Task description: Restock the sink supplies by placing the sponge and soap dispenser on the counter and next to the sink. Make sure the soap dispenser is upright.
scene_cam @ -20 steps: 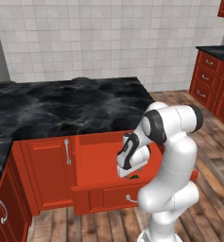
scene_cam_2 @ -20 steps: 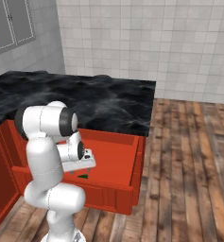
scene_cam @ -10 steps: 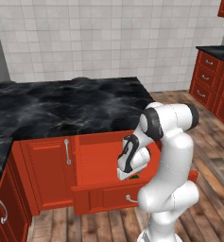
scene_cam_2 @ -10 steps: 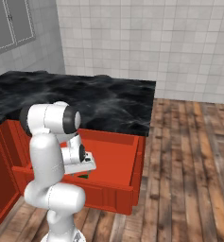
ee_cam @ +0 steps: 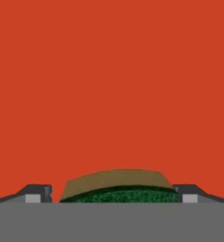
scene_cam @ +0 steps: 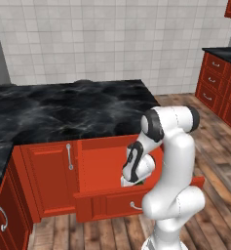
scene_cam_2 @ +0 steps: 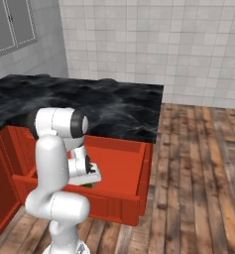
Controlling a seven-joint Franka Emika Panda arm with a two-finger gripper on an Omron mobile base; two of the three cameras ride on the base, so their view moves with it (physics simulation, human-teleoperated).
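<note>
Open fingers straddle the sponge (ee_cam: 118, 187) low in the open drawer (scene_cam: 107, 163); not gripped yet to carry it toward the sink.

The sponge (ee_cam: 118, 188) is a flat block with a yellow-brown layer over a dark green, rough one. It sits between the two fingertips, not touching both, its green face toward the camera, over the red drawer floor. From the base views a green sliver (scene_cam: 138, 182) shows under the hand inside the open drawer.
</note>
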